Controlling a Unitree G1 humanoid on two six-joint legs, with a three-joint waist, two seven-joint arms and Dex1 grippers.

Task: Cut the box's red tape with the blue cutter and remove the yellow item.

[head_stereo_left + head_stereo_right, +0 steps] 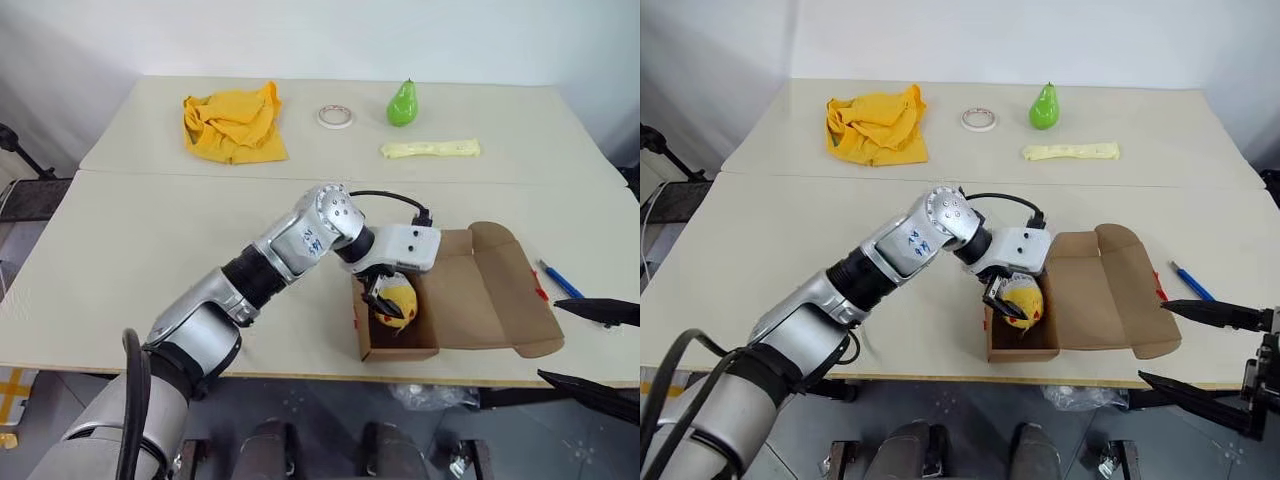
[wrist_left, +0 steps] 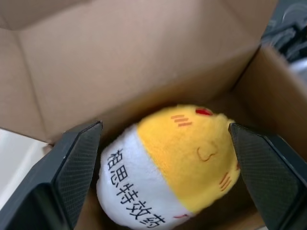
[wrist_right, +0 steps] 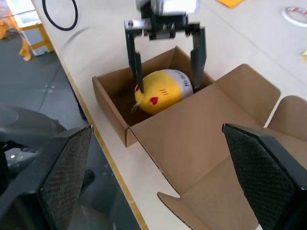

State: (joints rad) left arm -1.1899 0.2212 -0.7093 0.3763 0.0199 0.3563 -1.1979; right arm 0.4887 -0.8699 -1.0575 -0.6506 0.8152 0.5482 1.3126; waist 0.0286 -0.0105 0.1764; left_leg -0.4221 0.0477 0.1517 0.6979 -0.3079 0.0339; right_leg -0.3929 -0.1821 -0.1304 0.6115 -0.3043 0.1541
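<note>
Left jaws [image 3: 165, 52] astride yellow item [image 3: 160, 91] (half-hidden), box [image 3: 192, 139] open

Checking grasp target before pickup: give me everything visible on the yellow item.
The yellow item is a rounded plush toy: yellow fuzzy body with small red and orange face marks, plus a white band printed with dark characters. It lies on its side inside the open box, near the front wall. The open left tool straddles it, fingers either side, no contact visible.

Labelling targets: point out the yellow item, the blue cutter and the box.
yellow item [image 3: 163, 91], right wrist view, yellow face.
blue cutter [image 1: 560, 281], left eye view, mid-shaft.
box [image 1: 1110, 290], right eye view, opened lid panel.
</note>
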